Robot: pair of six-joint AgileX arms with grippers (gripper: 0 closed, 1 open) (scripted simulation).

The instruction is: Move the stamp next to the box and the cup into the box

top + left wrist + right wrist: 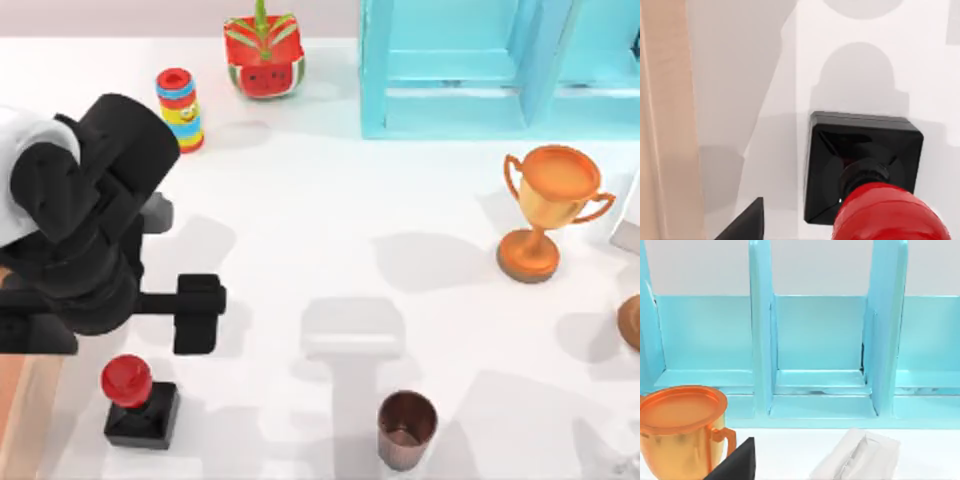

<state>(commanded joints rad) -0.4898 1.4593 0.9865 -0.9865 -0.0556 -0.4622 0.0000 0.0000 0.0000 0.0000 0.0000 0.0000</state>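
Left claw hangs over the left part of the white worktop, on a black arm reaching in from the left edge; whether its fingers are apart or together, I cannot tell. Worktop is plain white, glossy, crossed by soft grey shadows. At the far edge stands a turquoise shelf unit with a pale wall behind it in the right wrist view.

Stamp stands just beside the left claw, on its near side, a little toward the left edge and apart from it. It is upright: black square base flat on the worktop, red knob on top, long axis vertical. Left wrist view looks down on the knob and base from close above. Box shows as a light-brown strip at the left edge, next to the stamp.

Cup stands upright, mouth up, well to the right of the left claw, near the front edge.

Orange trophy stands at right.
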